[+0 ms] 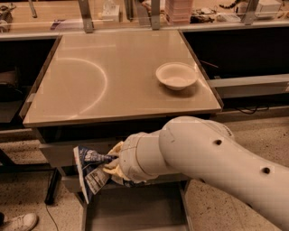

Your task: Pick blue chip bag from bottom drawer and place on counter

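Observation:
The blue chip bag is a crinkled navy foil bag with white label patches. It hangs in the air in front of the cabinet's drawer fronts, above the open bottom drawer. My gripper is shut on the bag's right side, at the end of my thick white arm that reaches in from the lower right. The bag sits below the front edge of the counter, a glossy beige top with a curved light reflection.
A white bowl stands on the counter's right side. A cluttered wooden bench runs along the back. A white shoe shows at the bottom left on the speckled floor. A dark cabinet leg stands left of the drawer.

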You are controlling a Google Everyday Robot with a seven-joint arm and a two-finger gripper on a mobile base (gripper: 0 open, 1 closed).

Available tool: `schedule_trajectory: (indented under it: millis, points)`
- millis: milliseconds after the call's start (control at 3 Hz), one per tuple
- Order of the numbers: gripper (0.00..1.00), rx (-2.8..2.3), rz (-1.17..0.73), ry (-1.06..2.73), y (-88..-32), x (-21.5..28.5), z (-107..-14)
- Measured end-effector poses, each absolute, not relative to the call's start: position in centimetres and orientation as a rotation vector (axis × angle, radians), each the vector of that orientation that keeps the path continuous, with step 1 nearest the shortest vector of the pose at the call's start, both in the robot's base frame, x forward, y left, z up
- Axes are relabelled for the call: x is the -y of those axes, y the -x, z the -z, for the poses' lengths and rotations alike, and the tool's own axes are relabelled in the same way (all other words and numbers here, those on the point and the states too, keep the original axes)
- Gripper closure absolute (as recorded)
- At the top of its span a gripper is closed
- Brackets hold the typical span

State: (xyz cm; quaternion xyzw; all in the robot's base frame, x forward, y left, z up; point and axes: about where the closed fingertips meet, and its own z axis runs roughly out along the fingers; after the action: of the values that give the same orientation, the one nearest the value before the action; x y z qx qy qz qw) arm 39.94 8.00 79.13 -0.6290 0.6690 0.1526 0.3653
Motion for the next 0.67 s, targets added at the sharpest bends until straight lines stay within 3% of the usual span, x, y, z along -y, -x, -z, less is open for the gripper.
schedule_trajectory:
  millis: [667]
  points:
    - [1.0,-1.63,-0.274,1.606,-44.6,-9.1,-87.0]
